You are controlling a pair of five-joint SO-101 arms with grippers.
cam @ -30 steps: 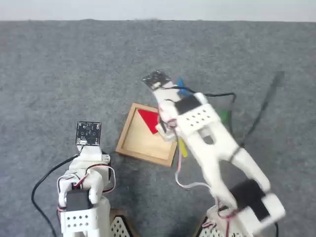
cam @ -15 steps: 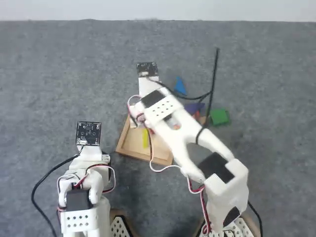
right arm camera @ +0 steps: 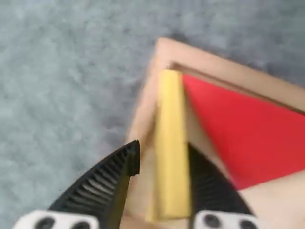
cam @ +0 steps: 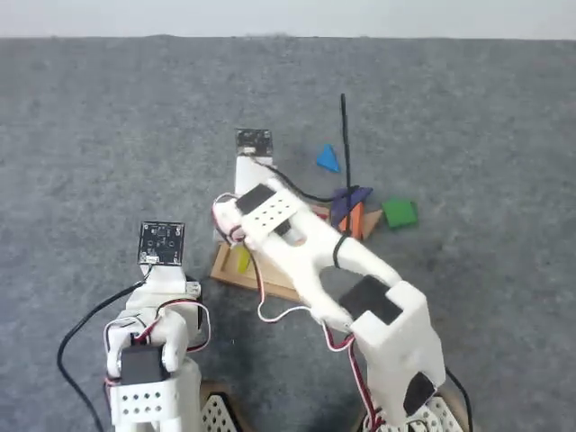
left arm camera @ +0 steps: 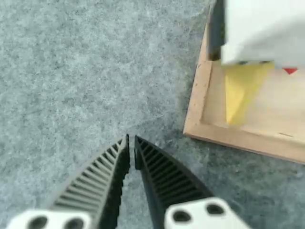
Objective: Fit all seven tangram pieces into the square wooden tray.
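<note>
Tangram tray [cam: 227,273] lies a little left of the middle in the high view, on the grey counter [cam: 108,117]. The right arm is stretched over it, so most of its floor is covered. The right gripper [right arm camera: 163,150] is closed on the yellow piece [right arm camera: 169,119] and holds it standing on its thin edge between the two jaws. Held so, I think, the piece can be lowered into the narrow free band between the tray's rim and the red piece [right arm camera: 228,129], which lies flat inside with one point toward the corner. The far end of the yellow piece also points into that corner, but I cannot tell if it touches the floor of the tray or hangs just above it. The left gripper [left arm camera: 131,140] has its jaws together with nothing between them. It is above the bare counter just beside a corner of the tray, probably parked aside so as not to disturb the placing. The other pieces lie outside, right of the tray in the high view: the blue piece [cam: 328,159] alone toward the top, the purple piece [cam: 351,198] and the orange piece [cam: 353,221] touching one another, and the green piece [cam: 400,213] just beside them. In my judgement the task is near its beginning, and the next step asks to tip the yellow piece flat before the release.
</note>
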